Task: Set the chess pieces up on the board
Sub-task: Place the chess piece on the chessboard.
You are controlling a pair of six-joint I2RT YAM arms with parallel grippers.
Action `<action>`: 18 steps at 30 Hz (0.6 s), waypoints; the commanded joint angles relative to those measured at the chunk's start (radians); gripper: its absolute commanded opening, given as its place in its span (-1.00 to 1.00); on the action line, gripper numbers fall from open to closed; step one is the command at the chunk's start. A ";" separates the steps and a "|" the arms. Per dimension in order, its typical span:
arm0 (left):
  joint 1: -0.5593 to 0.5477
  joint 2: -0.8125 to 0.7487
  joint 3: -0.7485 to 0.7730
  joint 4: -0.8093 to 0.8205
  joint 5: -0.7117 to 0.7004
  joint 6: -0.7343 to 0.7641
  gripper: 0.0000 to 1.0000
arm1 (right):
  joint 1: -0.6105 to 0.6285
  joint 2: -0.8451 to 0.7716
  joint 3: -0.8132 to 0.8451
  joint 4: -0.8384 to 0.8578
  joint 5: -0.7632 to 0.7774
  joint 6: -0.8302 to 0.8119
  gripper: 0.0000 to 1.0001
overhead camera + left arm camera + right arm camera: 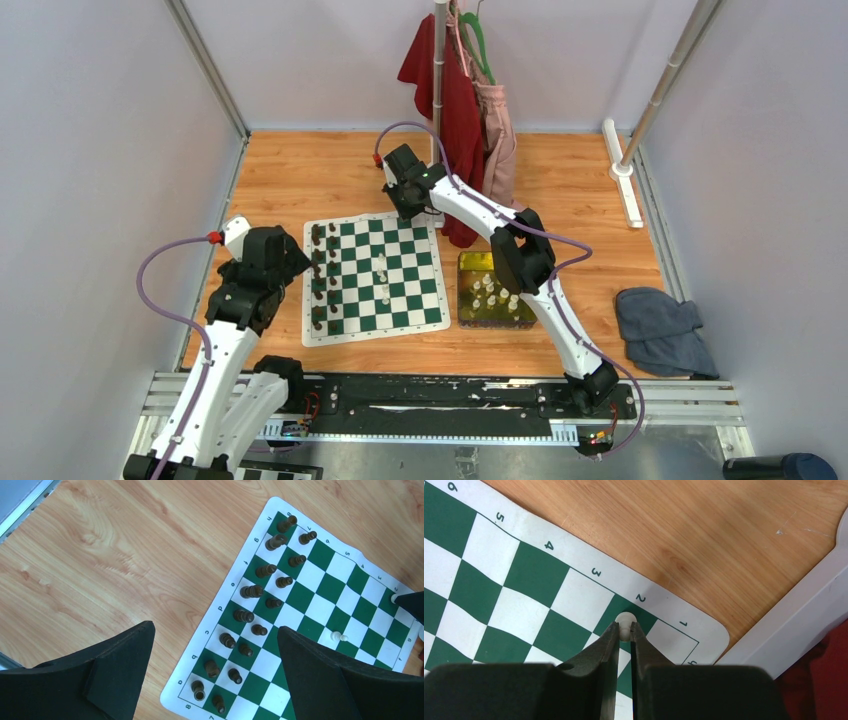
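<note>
My right gripper [625, 628] clamped on cream pawn [625, 617], pinched at fingertips. Rank-2 square of board [574, 597] directly under tips, board corner just right of them. Can't tell if pawn touches down. I judge placement step: next I lower straight, let go, lift clear without tipping. Left gripper [214, 628] spread wide, idle.

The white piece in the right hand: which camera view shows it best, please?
The right wrist view: the white piece is close up, pinched by the right hand. The left wrist view shows only a sliver at its right edge; in the top external view the hand hides it.
</note>
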 commanded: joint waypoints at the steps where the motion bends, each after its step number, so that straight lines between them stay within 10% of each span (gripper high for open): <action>1: 0.005 -0.010 -0.013 0.011 -0.002 -0.017 1.00 | -0.011 0.022 -0.007 -0.039 0.011 -0.007 -0.81; 18: 0.005 -0.018 -0.015 0.009 0.008 -0.026 1.00 | -0.010 0.017 -0.021 -0.042 0.001 -0.005 -0.44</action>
